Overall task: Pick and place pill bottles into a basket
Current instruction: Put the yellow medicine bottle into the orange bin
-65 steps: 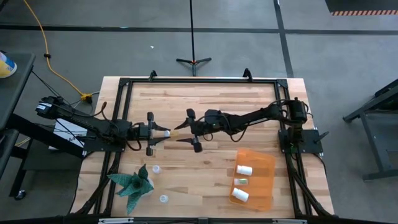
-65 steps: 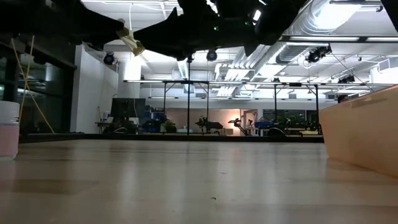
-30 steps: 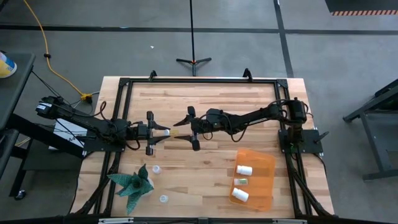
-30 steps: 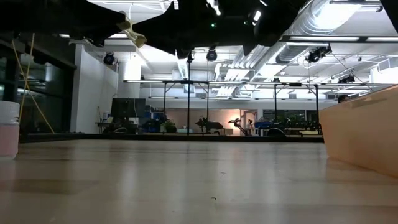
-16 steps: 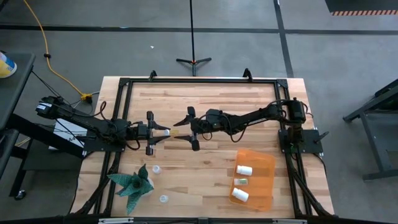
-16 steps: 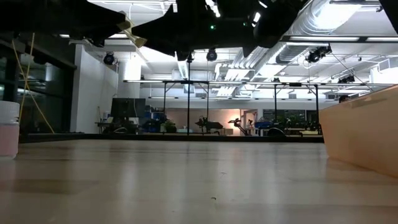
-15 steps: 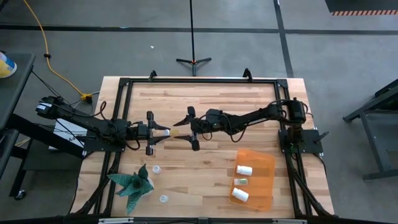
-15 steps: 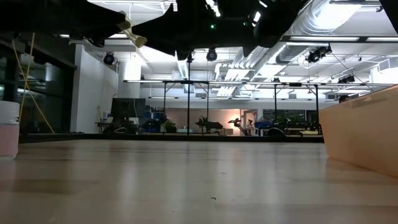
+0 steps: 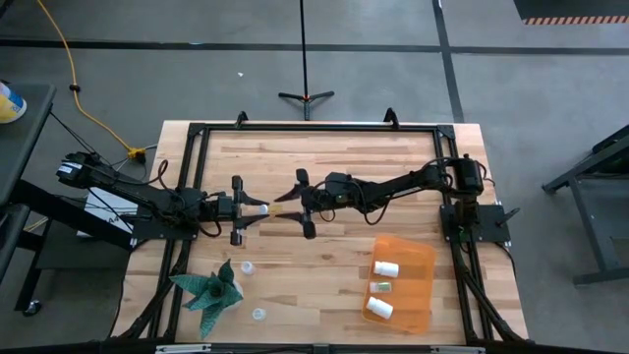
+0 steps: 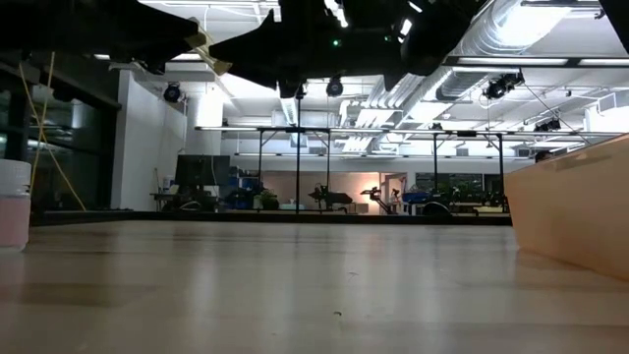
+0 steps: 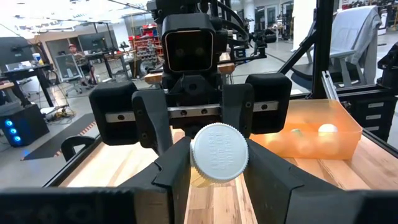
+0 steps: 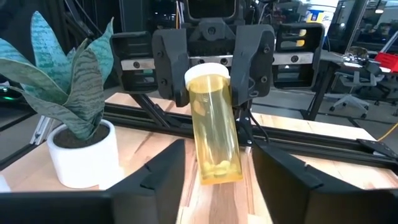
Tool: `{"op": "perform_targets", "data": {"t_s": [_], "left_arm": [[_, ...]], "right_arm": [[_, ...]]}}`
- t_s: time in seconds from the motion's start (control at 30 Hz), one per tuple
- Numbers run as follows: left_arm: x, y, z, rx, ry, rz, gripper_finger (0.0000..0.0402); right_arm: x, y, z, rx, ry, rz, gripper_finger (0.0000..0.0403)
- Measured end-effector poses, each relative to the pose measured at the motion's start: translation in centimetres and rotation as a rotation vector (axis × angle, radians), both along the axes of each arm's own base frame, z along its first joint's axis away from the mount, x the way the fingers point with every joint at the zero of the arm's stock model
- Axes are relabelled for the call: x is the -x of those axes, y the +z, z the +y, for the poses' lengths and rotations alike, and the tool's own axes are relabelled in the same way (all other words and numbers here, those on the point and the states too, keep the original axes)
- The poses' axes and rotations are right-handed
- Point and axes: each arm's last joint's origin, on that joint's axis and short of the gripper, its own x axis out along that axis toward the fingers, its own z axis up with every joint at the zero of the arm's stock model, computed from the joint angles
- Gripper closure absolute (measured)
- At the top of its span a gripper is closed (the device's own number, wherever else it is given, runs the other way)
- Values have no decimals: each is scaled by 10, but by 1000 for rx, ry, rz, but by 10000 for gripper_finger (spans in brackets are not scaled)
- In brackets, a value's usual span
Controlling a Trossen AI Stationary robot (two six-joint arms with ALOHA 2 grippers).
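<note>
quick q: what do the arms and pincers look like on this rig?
Both arms are black and slender, with black cables looped along the links. The right pincer has two blocky black fingers on a silver rail under a square camera housing. The left pincer is built the same: black fingers on a silver rail.

Robotics lab, exposed ceiling ducts (image 10: pixel 531 39), workbenches (image 10: pixel 334 202)

Translucent yellow pill bottle with ribbed white cap (image 12: pixel 214 124), mid-table | translucent orange rectangular plastic bin (image 9: pixel 403 282), near right, white-capped bottles (image 9: pixel 385 267) inside | potted plant (image 12: pixel 68 99): teal-green leaves with darker banding, white pot, near left | pale wood-plank table (image 9: pixel 334 167), black frame | dark arms
</note>
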Motion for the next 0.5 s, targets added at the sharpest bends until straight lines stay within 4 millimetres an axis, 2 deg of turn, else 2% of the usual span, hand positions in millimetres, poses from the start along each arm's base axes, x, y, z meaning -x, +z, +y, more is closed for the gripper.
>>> {"op": "perform_targets", "data": {"t_s": [0.2,0.5], "left_arm": [[0,0,0,0,0,0,231],[0,0,0,1,-1,0,231]], "right_arm": [[0,0,0,1,9,0,271],[0,0,0,3,12,0,308]]}}
